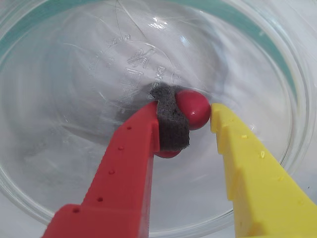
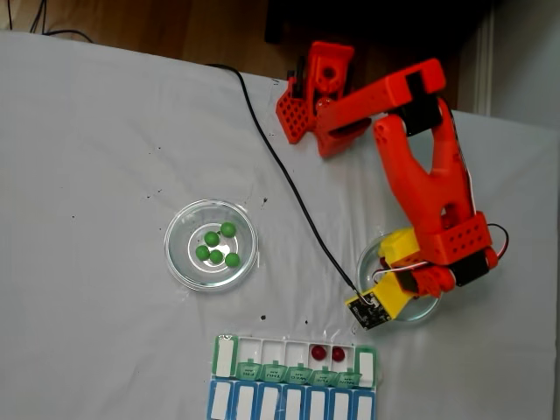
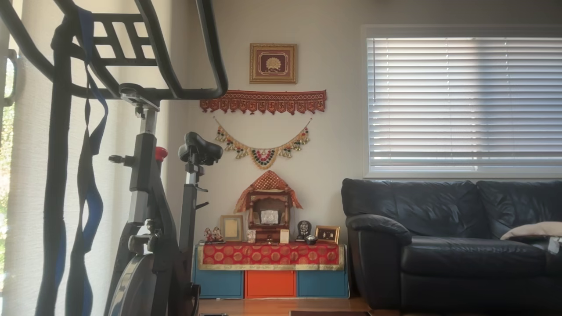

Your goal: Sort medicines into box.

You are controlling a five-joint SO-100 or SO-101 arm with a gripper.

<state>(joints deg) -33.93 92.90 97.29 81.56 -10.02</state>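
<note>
In the wrist view, a glossy dark red medicine ball (image 1: 194, 109) rests on the bottom of a clear glass dish (image 1: 74, 99). My gripper (image 1: 190, 115) is shut on it, the grey foam pad (image 1: 171, 124) of the red finger on its left and the yellow finger (image 1: 247, 163) on its right. A second bit of red (image 1: 167, 154) peeks out under the pad. In the fixed view, the box (image 2: 262, 353) lies at the bottom with its green lids open and two red balls (image 2: 328, 353) in its compartments.
A second glass dish (image 2: 178, 262) at centre left holds several green balls (image 2: 217, 246). A blue-lidded organiser row (image 2: 289, 404) lies just below the box. A black cable (image 2: 289, 192) crosses the white cloth toward the arm (image 2: 429, 175).
</note>
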